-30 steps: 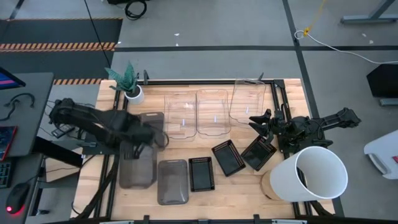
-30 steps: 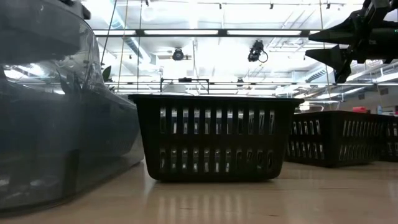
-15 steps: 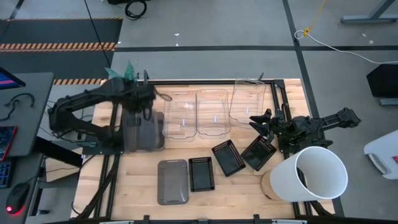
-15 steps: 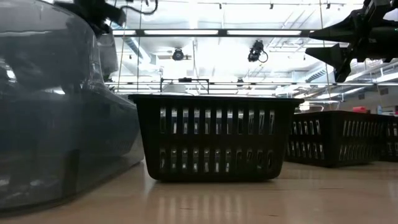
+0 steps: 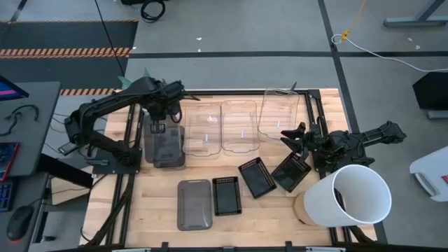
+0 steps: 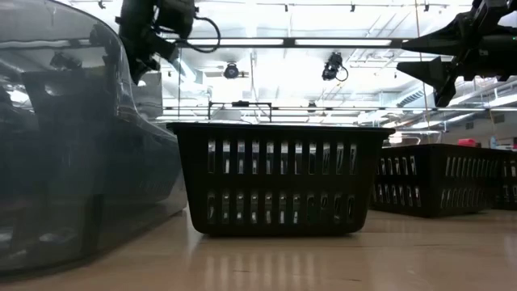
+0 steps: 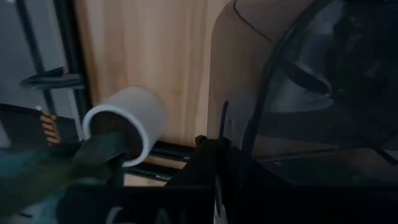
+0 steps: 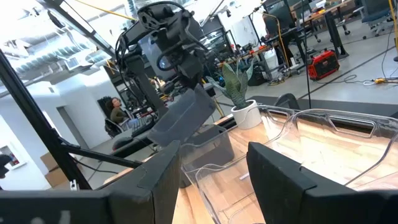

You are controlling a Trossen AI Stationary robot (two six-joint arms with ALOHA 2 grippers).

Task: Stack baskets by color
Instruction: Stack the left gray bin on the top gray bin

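My left gripper (image 5: 166,112) is shut on a smoky grey basket (image 5: 162,143) at the table's far left. The basket hangs tilted over a second grey basket (image 8: 211,149), which stands on the table beside the clear bins (image 5: 239,126). A third grey basket (image 5: 194,203) lies near the front edge, next to three black mesh baskets (image 5: 226,194). My right gripper (image 5: 294,136) waits open and level above the table's right side, with nothing between its fingers. My left gripper holds the grey basket by the rim of its far short end (image 7: 224,124). It comes from above with the fingers pointing down. The basket hangs tilted below it (image 8: 183,115). Whether its lower end touches the grey basket underneath, I cannot tell.
A white plant pot (image 7: 124,121) stands just beyond the held basket at the far left corner. A big white bucket (image 5: 353,196) stands upright at the near right. Dark frame rails (image 5: 129,147) run along the table's left and right sides.
My left gripper has carried the grey basket from the near left part of the table toward the far edge and has turned about its wrist. It has stayed shut. The basket now hangs over the second grey basket beside the clear bins.
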